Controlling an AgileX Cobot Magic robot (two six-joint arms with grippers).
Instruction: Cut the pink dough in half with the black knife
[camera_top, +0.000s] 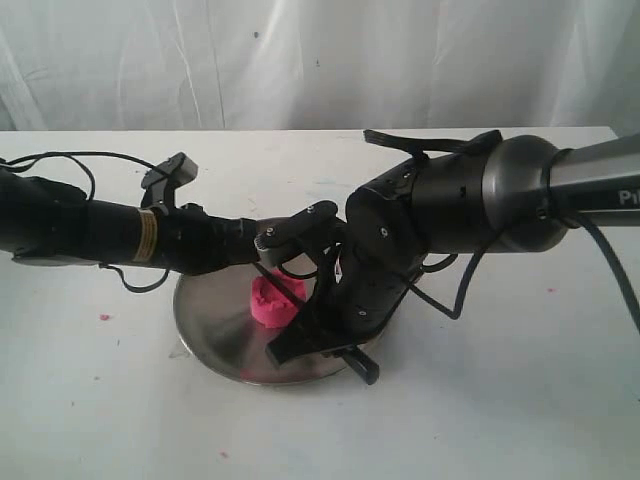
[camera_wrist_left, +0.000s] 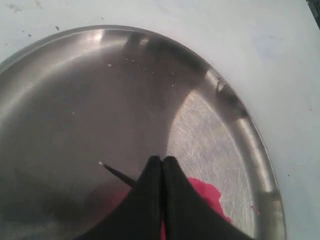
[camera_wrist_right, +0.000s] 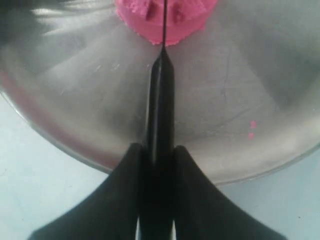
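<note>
The pink dough (camera_top: 272, 303) is a dimpled puck on the steel plate (camera_top: 205, 320). My right gripper (camera_wrist_right: 160, 150) is shut on the handle of the black knife (camera_wrist_right: 161, 100). The thin blade runs across the middle of the dough (camera_wrist_right: 185, 20). In the exterior view the right gripper (camera_top: 322, 335) hangs over the plate's near right rim. My left gripper (camera_wrist_left: 162, 160) is shut with nothing between its fingers. It sits right over the dough (camera_wrist_left: 205, 192), and I cannot tell if it touches it. The knife tip (camera_wrist_left: 117, 174) pokes out beside the fingers. In the exterior view the left gripper (camera_top: 268, 250) reaches in from the left.
The plate (camera_wrist_left: 75, 90) lies on a white table, with a white curtain behind. Tiny pink crumbs lie on the table (camera_top: 104, 317) and on the plate (camera_wrist_right: 252, 125). Black cables (camera_top: 60, 158) trail off both arms.
</note>
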